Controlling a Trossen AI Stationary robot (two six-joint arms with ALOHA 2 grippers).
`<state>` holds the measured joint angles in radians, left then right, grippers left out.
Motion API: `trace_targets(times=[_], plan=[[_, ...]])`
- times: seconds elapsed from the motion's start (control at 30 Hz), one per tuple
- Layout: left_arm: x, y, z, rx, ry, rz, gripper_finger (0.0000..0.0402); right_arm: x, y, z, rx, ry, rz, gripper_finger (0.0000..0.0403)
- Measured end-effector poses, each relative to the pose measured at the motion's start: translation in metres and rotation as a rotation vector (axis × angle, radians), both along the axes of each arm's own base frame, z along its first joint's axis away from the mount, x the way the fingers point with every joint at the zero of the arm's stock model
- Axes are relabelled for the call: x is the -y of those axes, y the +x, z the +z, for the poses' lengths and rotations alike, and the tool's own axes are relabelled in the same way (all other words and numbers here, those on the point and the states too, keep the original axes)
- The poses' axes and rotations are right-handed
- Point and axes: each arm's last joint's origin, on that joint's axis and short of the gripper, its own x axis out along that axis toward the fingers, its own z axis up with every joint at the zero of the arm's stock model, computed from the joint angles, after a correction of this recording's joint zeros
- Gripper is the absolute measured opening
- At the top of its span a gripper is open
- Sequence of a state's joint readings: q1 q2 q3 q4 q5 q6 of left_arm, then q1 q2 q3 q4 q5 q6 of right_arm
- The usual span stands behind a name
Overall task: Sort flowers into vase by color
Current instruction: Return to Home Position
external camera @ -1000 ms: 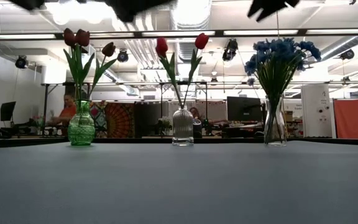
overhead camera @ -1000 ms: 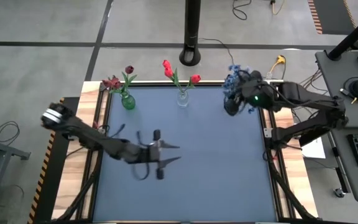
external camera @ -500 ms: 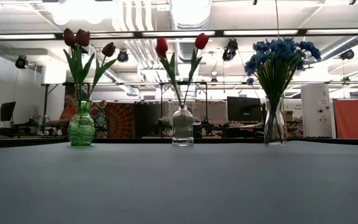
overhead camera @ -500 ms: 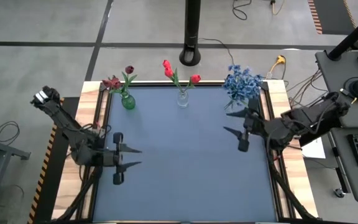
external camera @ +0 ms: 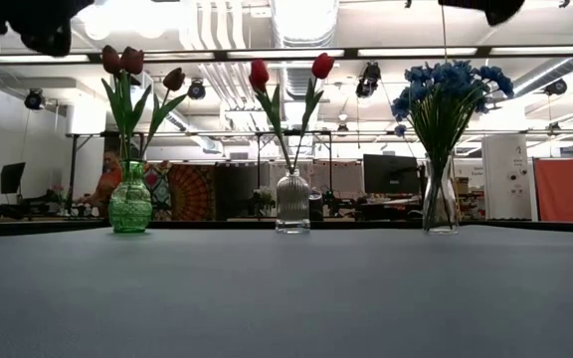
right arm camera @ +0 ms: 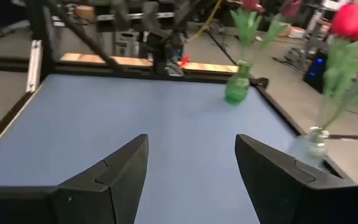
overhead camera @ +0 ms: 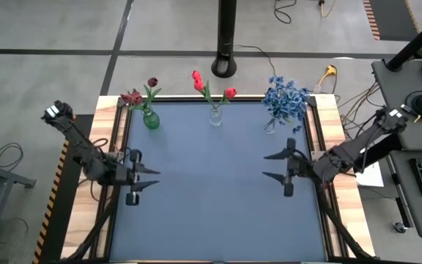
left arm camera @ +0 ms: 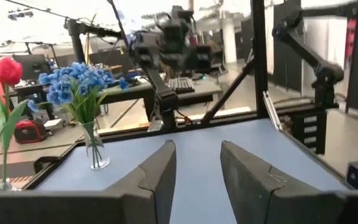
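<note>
While the three vases stand exactly where they were a second ago, both arms have pulled back.

- left gripper (overhead camera: 152, 178): a second ago it was over the middle of the blue mat (overhead camera: 218, 213). Now it hangs by the mat's left edge, a touch further out than half a second ago. It points inward across the table, fingers apart, nothing between them.
- right gripper (overhead camera: 266, 166): a second ago it was up at the blue bunch. Now it's clear of it, by the right edge about halfway down the table, slightly nearer the front than half a second ago. It faces the left gripper, fingers spread, empty.
- In the low view only dark arm parts clip the top corners.

Flowers are all sorted in a row along the far edge, vases upright and well apart:
- green vase (external camera: 130, 204), far left: dark maroon blooms (external camera: 122, 60). Two heads sit close together, a third leans right, all with green leaves.
- ribbed clear vase (external camera: 291, 202), middle: two red tulips (external camera: 259, 73), stems splayed in a V.
- tall clear vase (external camera: 440, 199), far right: blue blossoms (external camera: 448, 85), a dense bunch of tiny heads on many thin green stems.

No loose stems on the mat.
</note>
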<state>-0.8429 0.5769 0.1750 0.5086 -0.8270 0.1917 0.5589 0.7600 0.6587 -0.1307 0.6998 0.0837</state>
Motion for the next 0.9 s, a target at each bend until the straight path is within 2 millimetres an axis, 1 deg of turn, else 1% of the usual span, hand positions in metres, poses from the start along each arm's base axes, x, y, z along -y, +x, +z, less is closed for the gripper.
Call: trace_targets(times=[0.17, 0.23, 0.3, 0.4, 0.53, 0.63, 0.77, 0.9], plan=[[-0.007, -0.006, -0.018, 0.029, -0.032, 0.000, 0.0095, -0.006, -0.002, -0.030, 0.035, 0.016, 0.050, 0.0233], [-0.009, -0.008, -0.025, 0.038, -0.042, 0.000, 0.0088, -0.005, -0.004, -0.039, 0.063, 0.021, 0.065, 0.0233], [-0.012, -0.010, -0.030, 0.058, -0.054, 0.005, 0.0082, -0.004, -0.005, -0.043, 0.104, 0.022, 0.091, 0.0233], [-0.017, -0.010, -0.028, 0.075, -0.043, 0.058, 0.0076, 0.000, -0.006, -0.045, 0.140, 0.012, 0.130, 0.0232], [-0.025, -0.007, -0.023, 0.105, -0.005, 0.126, 0.0075, 0.010, -0.002, -0.042, 0.162, -0.001, 0.153, 0.0232], [-0.032, -0.005, -0.024, 0.110, 0.019, 0.167, 0.0075, 0.020, 0.004, -0.041, 0.178, -0.020, 0.184, 0.0232], [-0.039, -0.002, -0.027, 0.097, 0.042, 0.175, 0.0075, 0.036, 0.009, -0.038, 0.194, -0.034, 0.211, 0.0232], [-0.044, -0.004, -0.027, 0.097, 0.037, 0.176, 0.0075, 0.049, 0.002, -0.037, 0.229, -0.039, 0.229, 0.0232]])
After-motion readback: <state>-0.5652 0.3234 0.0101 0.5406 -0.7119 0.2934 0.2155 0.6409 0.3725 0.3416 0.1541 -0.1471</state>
